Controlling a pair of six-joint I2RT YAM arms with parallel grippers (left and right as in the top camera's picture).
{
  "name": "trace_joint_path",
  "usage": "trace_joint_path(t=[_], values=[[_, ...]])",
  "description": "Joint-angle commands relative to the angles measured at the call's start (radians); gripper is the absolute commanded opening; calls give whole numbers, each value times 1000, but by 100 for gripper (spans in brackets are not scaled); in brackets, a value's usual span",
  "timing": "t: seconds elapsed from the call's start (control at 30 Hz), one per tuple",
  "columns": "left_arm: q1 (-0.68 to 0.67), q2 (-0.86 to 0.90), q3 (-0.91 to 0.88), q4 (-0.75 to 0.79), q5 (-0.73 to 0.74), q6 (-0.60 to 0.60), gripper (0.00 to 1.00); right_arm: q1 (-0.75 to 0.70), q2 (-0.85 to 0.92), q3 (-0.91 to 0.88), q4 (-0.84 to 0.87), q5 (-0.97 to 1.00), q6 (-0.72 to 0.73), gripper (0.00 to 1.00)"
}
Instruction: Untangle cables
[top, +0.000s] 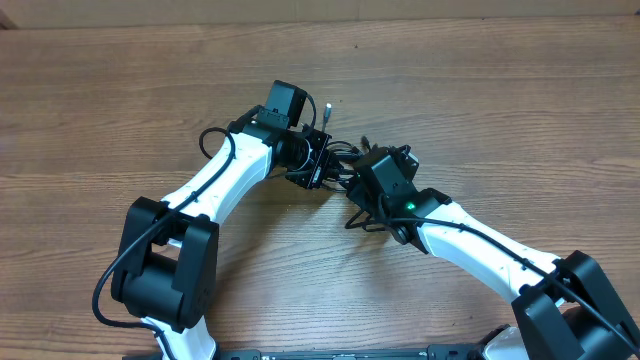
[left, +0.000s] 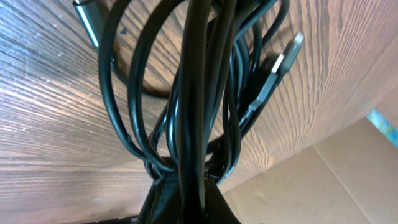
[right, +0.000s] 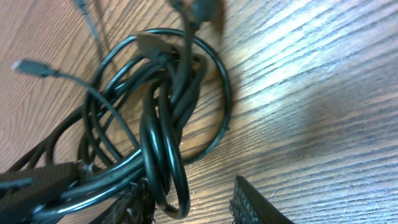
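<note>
The cables (left: 189, 93) hang in one black bunch over mid-table, between the two grippers. The left gripper (left: 180, 190) is clamped tight on them, and the strands fan out from its closed tips in long loops. The right gripper (right: 193, 208) has its jaws apart. One loop hangs down between them, close against one finger and clear of the other.

The table (top: 120, 90) is brown wood with a plain grain. A tan board (left: 323, 180) stands past its edge.

Only the overhead view shows both white arms meeting over the bunch, which they mostly hide. The left wrist view shows a silver-tipped plug (left: 283, 62) hanging above the wood. The right wrist view shows the coil held up off the table, with a thin lead ending in a small plug (right: 28, 67) off to one side.
</note>
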Motion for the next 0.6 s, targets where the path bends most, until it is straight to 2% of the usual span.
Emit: trace_joint_path(t=[0.0,0.43,0.57], values=[[3,-31,24,-8,77,55,4,-13,15,-3,0,34,30,38],[9,-31,24,4,222,87,4,-33,24,-3,-2,34,44,39],[13,-31,24,5,188,118,4,-39,24,-3,2,34,44,48]])
